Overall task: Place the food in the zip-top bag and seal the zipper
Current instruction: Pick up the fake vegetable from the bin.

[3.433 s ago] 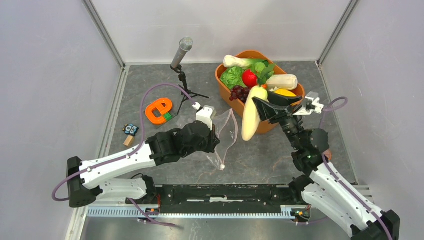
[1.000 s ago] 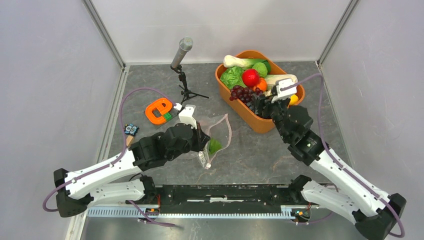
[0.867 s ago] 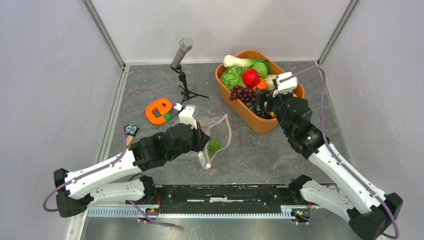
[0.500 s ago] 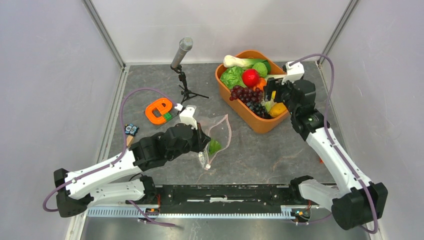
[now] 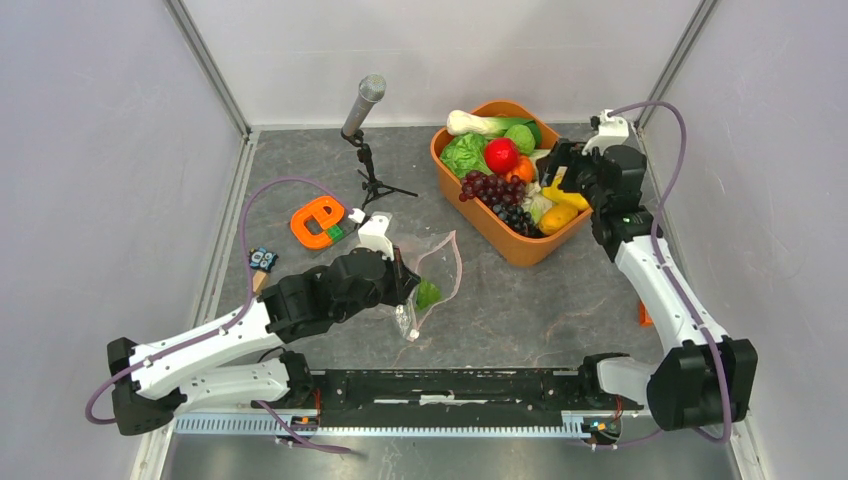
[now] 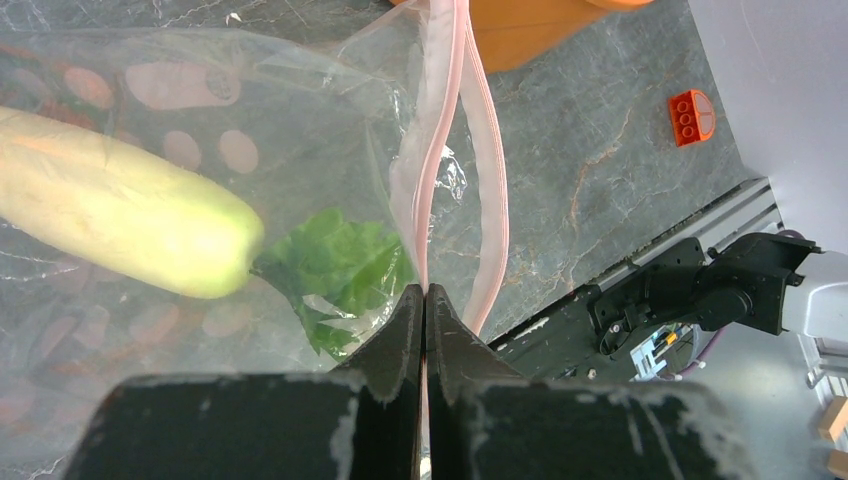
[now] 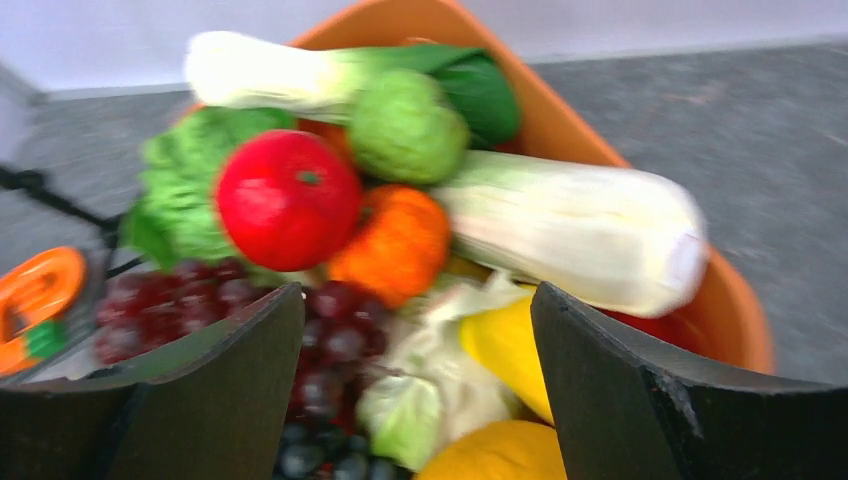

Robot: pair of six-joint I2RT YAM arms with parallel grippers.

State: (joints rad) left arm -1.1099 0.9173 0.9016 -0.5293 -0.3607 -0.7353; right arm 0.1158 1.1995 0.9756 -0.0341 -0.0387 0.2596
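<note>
My left gripper [image 5: 404, 284] is shut on the pinkish zipper [image 6: 492, 200] edge of the clear zip-top bag [image 5: 442, 262], holding its mouth up; the pinch shows in the left wrist view [image 6: 424, 292]. Inside the bag lie a pale radish [image 6: 120, 220] and its green leaves [image 6: 345, 262]. My right gripper [image 5: 556, 172] is open and empty above the orange tub [image 5: 512, 249]; its wrist view [image 7: 415, 295] is blurred. The tub holds food: purple grapes [image 7: 330, 340], a red piece [image 7: 288, 198], an orange piece [image 7: 398, 240], yellow pieces [image 7: 510, 340], lettuce [image 5: 463, 155] and a leek [image 5: 475, 122].
A microphone on a tripod [image 5: 365, 105] stands at the back left of the tub. An orange plastic object [image 5: 319, 220] and a small blue block [image 5: 262, 260] lie at the left. A red brick [image 6: 691, 115] lies at the right, near the front rail.
The right gripper held the pale radish 3.4 s ago; the radish is now in the bag. The right arm has swung back and right over the tub. The left gripper barely moved.
</note>
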